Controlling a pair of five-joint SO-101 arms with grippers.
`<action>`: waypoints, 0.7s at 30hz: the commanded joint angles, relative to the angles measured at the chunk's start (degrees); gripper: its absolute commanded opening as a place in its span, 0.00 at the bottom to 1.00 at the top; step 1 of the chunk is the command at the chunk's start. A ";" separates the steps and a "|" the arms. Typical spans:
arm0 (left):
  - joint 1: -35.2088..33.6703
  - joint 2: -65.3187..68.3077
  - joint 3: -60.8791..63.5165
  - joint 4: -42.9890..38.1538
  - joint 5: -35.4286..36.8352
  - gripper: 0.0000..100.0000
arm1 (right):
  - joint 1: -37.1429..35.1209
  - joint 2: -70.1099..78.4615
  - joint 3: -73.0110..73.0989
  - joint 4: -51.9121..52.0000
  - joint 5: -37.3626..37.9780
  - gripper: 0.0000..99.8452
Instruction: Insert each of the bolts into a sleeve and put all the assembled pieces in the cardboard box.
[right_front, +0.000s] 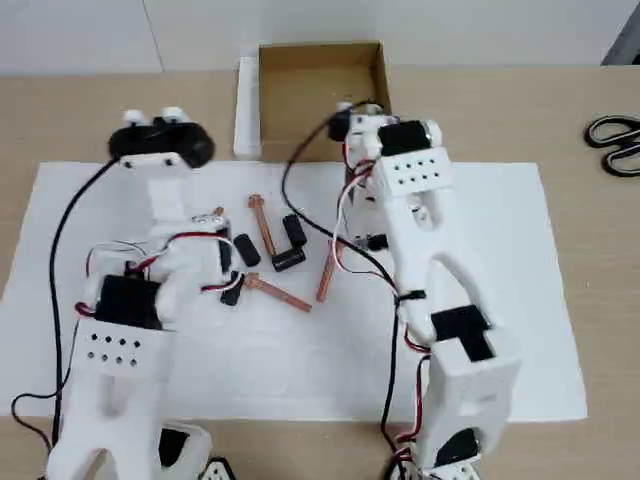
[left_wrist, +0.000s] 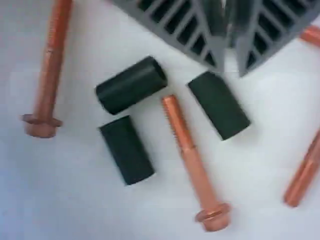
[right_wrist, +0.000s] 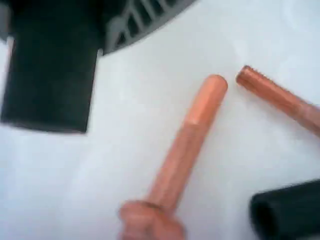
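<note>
Several copper bolts and black sleeves lie loose on the white sheet (right_front: 500, 300). My left gripper (left_wrist: 230, 62) hovers shut and empty just above one sleeve (left_wrist: 218, 104). Two more sleeves (left_wrist: 131, 85) (left_wrist: 127, 150) and a bolt (left_wrist: 194, 165) lie beside it. My right gripper (right_wrist: 65, 30) is shut on a black sleeve (right_wrist: 50, 75), held above the sheet close to a loose bolt (right_wrist: 185, 150). From above, that gripper (right_front: 368, 240) sits right of the bolt (right_front: 327, 275). The cardboard box (right_front: 384, 75) stands open at the back.
A white block (right_front: 247, 105) leans by the box's left side. Scissors (right_front: 612, 140) lie at the table's far right. Cables trail from both arms over the sheet. The sheet's front and right parts are bare.
</note>
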 joint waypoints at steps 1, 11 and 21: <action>0.97 0.09 -2.42 -3.87 -0.35 0.01 | 1.89 -4.00 1.93 -2.15 -5.89 0.00; 1.14 0.09 2.42 -5.01 -0.26 0.01 | -1.19 1.19 8.88 -14.11 -8.26 0.00; 0.88 -0.26 3.03 -4.92 -0.26 0.01 | -1.10 9.45 8.70 -19.74 -7.65 0.01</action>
